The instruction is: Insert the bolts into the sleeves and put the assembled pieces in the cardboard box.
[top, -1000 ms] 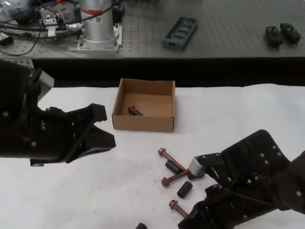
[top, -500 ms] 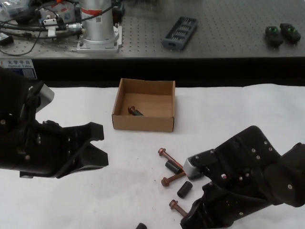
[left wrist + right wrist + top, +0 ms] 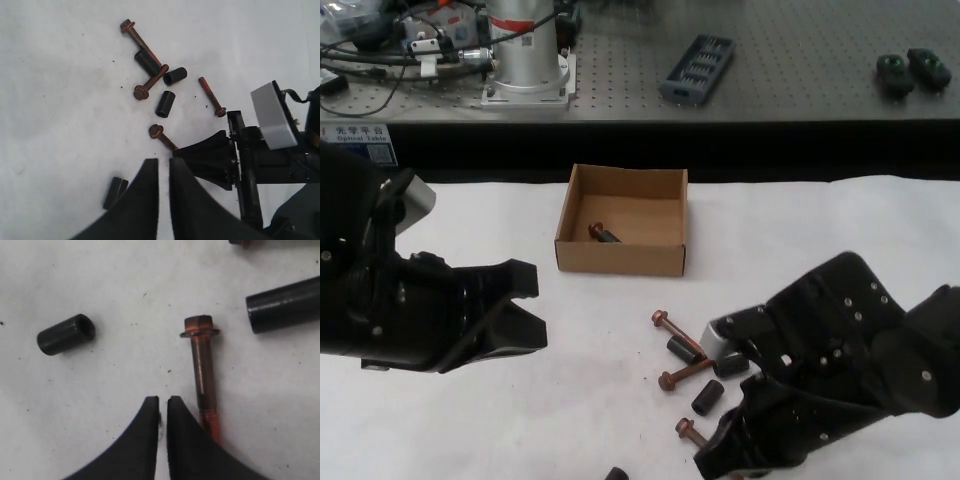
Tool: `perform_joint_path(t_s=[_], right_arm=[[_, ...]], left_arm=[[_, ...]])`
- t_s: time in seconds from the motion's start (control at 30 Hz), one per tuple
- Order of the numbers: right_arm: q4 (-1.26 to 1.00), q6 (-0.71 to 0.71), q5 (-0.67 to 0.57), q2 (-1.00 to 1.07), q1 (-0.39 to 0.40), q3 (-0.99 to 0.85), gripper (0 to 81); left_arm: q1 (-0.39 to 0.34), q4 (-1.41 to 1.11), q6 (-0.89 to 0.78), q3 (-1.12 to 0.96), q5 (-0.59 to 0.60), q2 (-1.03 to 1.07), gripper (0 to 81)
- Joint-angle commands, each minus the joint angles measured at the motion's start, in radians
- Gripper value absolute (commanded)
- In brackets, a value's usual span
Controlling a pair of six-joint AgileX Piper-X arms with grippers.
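where the white-covered counter (image 3: 840, 230) lies nearest the arms, the right gripper (image 3: 161, 399) hangs low over it with its two fingers set almost together, a thin slit between them and nothing in it. a copper-coloured bolt (image 3: 202, 370) lies flat just beside one finger, its shank alongside and its flanged head pointing ahead of the tips. on the gripper's other side, a little apart, a short black sleeve (image 3: 66, 334) lies on its side with one open end showing. past the bolt's head lies a second sleeve (image 3: 282, 305), apart from the bolt.

farther ahead of the right gripper is a loose cluster: a long bolt (image 3: 665, 322) with a third sleeve (image 3: 680, 348) lying against its shank, a slanting bolt (image 3: 688, 373) just beside them, and a fourth sleeve (image 3: 730, 365) close by.

off to the side of that cluster, the left gripper (image 3: 160, 161) hangs above the counter, its fingers likewise near together with a narrow gap, holding nothing.

beyond both grippers and roughly between them, the cardboard box (image 3: 620, 258) stands open-topped on the counter. inside lies one assembled piece (image 3: 603, 233), a bolt seated in a sleeve, toward the left gripper's side.

behind the counter, a perforated metal board (image 3: 800, 60) carries a metal post (image 3: 525, 45), cables (image 3: 380, 50), a grey rack (image 3: 698, 68) and two dark pieces (image 3: 912, 72).
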Motion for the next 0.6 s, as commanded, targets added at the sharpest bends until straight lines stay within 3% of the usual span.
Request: perform_joint_path(t_s=[0.0, 0.2, 0.57], right_arm=[[0.007, -0.009, 0.000, -0.021, -0.004, -0.019, 6.1], [0.014, -0.096, 0.120, 0.002, -0.017, -0.023, 6.1], [0.004, -0.129, 0.147, 0.040, -0.034, -0.023, 6.1]], left_arm=[[0.003, 0.001, 0.027, -0.010, -0.037, -0.011, 6.5], [0.003, 0.003, 0.033, -0.010, -0.028, -0.011, 6.5], [0.003, 0.042, 0.033, -0.010, -0.028, -0.011, 6.5]])
